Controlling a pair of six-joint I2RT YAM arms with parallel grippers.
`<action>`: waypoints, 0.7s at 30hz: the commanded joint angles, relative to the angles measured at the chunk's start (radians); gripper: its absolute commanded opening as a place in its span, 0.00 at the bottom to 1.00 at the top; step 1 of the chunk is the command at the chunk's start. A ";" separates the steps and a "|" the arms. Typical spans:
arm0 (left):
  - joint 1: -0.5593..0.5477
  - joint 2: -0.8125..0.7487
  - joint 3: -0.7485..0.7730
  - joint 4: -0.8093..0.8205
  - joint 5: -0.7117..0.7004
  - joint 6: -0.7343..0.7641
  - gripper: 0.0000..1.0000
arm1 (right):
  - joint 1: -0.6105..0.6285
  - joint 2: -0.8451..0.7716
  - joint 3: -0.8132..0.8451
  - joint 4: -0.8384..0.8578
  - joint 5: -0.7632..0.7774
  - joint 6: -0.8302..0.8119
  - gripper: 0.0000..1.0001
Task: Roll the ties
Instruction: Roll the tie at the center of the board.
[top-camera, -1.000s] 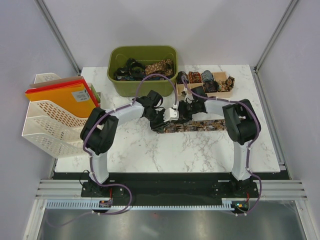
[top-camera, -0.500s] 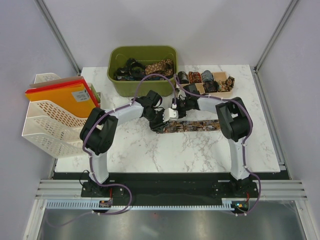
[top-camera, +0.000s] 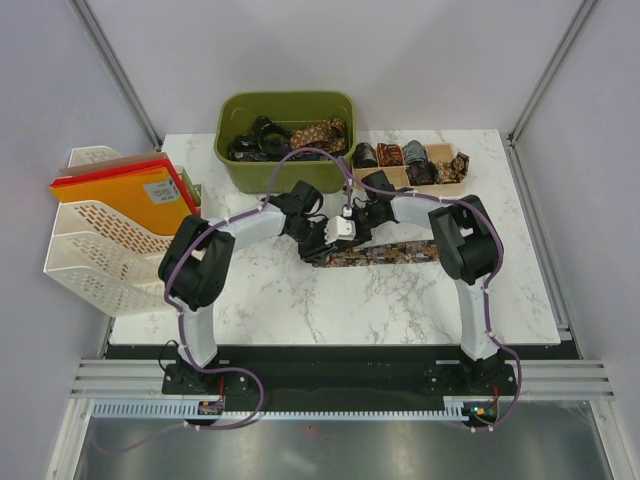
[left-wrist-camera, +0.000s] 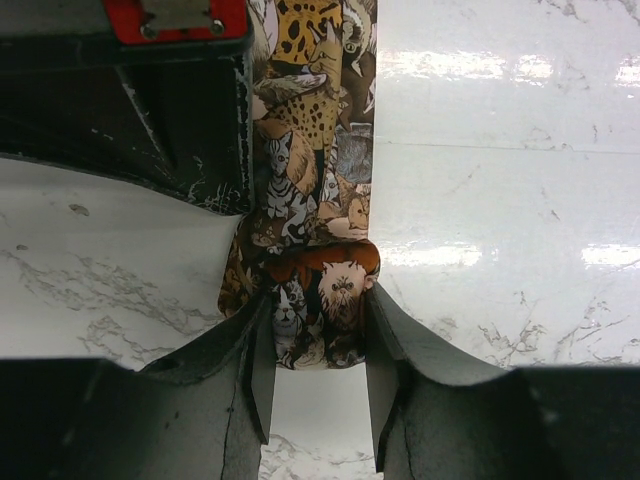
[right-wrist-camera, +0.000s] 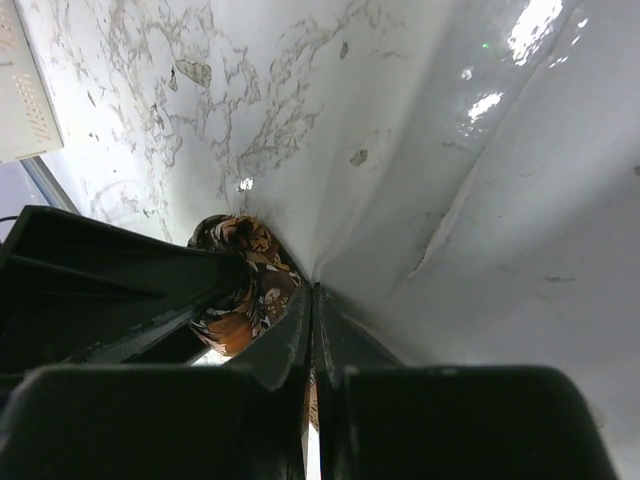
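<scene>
Left fingers (left-wrist-camera: 258, 372) pinched on the folded end of the tie (left-wrist-camera: 312, 190) | right fingers (right-wrist-camera: 288, 345) pressed together just beside that fold | tie laid flat across the middle of the surface (left-wrist-camera: 500, 200), stretched toward the right edge | risk: fold likely sprung open, or roll skewed, if the pinch is loosened.

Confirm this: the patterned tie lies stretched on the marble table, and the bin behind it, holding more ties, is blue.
One point is wrong: the bin is olive green, not blue; the top external view shows it. The patterned tie does lie stretched on the marble table, with more ties in the bin.
</scene>
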 joint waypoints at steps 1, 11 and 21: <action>0.023 -0.039 -0.044 -0.016 -0.047 -0.018 0.17 | 0.008 0.003 0.005 -0.086 0.024 -0.074 0.07; 0.025 -0.094 -0.044 -0.005 -0.004 -0.027 0.16 | 0.010 0.025 0.010 -0.081 0.081 -0.142 0.14; 0.022 -0.019 -0.036 0.001 -0.014 -0.004 0.16 | 0.001 -0.023 0.033 -0.092 0.015 -0.139 0.20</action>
